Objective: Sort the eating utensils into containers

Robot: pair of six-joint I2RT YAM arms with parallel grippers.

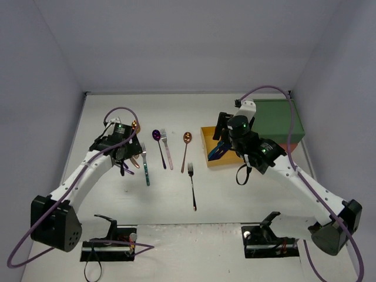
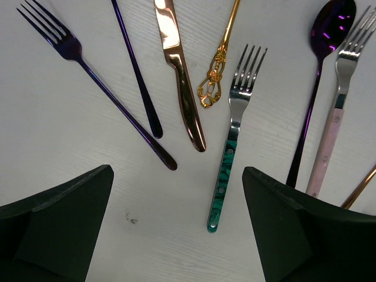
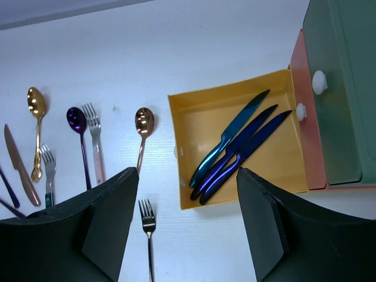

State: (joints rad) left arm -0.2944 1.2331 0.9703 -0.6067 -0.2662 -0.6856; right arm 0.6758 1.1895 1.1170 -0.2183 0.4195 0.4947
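The left gripper (image 2: 177, 176) hangs wide open and empty over utensils loose on the counter (image 2: 59, 135), toward 10 o'clock. Its wrist view cuts several off at the top edge. The copper knife (image 2: 179, 70) loses its blade tip and the gold spoon (image 2: 217, 64) its bowl. A dark blue handle (image 2: 138, 76) loses its whole head, so its kind cannot be told. A copper handle (image 2: 361, 188) barely enters at 3 o'clock. The right gripper (image 3: 187, 176) is parted too, holding nothing, above the pulled-out yellow drawer (image 3: 232, 87) at 2 o'clock. There a teal knife (image 3: 232, 136) and two dark blue knives (image 3: 252, 133) lie side by side. From overhead that arm hides most of them. The green box (image 3: 341, 88) runs off the right wrist view.
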